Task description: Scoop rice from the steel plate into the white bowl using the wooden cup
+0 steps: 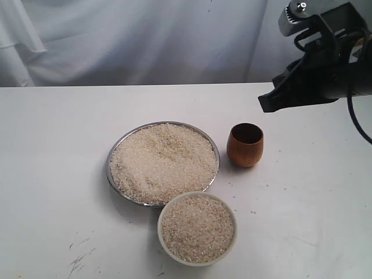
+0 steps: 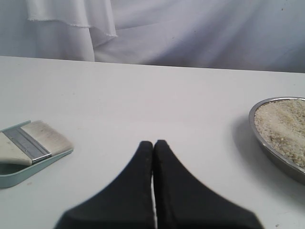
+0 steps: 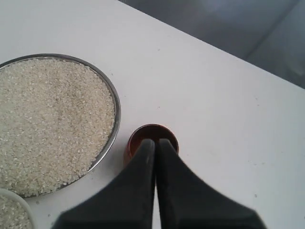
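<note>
Wooden cup [image 1: 244, 145] stands upright on the white bench [image 1: 52, 174], just beside the steel plate [image 1: 111, 181] heaped with rice [image 1: 163, 163]. White bowl [image 1: 168, 251], also filled with rice, sits at the plate's near rim. Right gripper [image 1: 266, 104] hangs in the air near the cup, jaws pressed together, holding nothing. Left gripper [image 2: 153, 143] also has its jaws together, near a brush [image 2: 33, 143].

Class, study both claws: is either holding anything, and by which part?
Nothing is held. The left claw and the right claw are both shut and empty. The right one hangs clear of the wooden cup, which stands untouched on the table.
</note>
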